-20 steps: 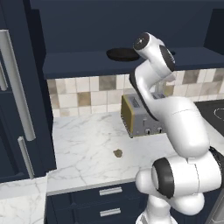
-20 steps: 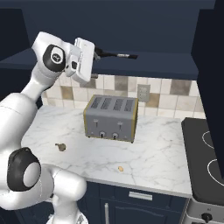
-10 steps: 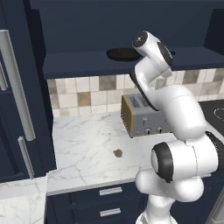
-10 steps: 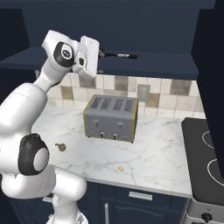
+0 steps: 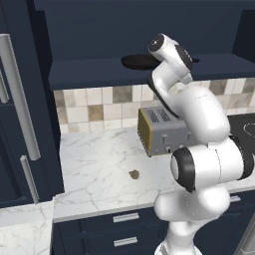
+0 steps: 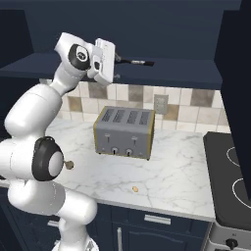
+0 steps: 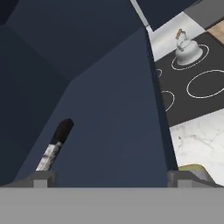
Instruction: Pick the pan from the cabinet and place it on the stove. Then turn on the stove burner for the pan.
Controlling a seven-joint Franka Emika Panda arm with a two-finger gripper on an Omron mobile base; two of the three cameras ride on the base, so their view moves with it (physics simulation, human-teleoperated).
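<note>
- Since a second ago your wrist has shifted at the shelf, toward the pan's handle; what has also changed is the lower arm, with the elbow and base link swinging round under it. The pan [image 5: 140, 61] lies in the same spot.
- You have the gripper [image 6: 116, 58] up at shelf height in the cabinet [image 6: 147, 29], right beside the pan's handle [image 6: 136, 62], which runs along the navy shelf [image 5: 99, 72] toward the stove side.
- From the hand camera, the handle [image 7: 54, 146] enters low between the fingertips [image 7: 40, 178], nearer one of them, its long axis slanting away across the shelf. Both tips stand wide apart, so I judge the jaws spread with nothing gripped.
- The pan's round body sits on the shelf toward the fridge side of your wrist, partly hidden by the arm in the left base view.
- Your coming move turns on centring that thin handle between the fingers before closing; as it lies now, it looks off-centre.
- The stove [image 6: 230, 181] is well off to the right and below, past the toaster [image 6: 125, 132]. A kettle [image 7: 187, 50] occupies one ring, as the hand camera shows; the other rings look free.
- Nothing but the pan can be seen on the shelf.
</note>
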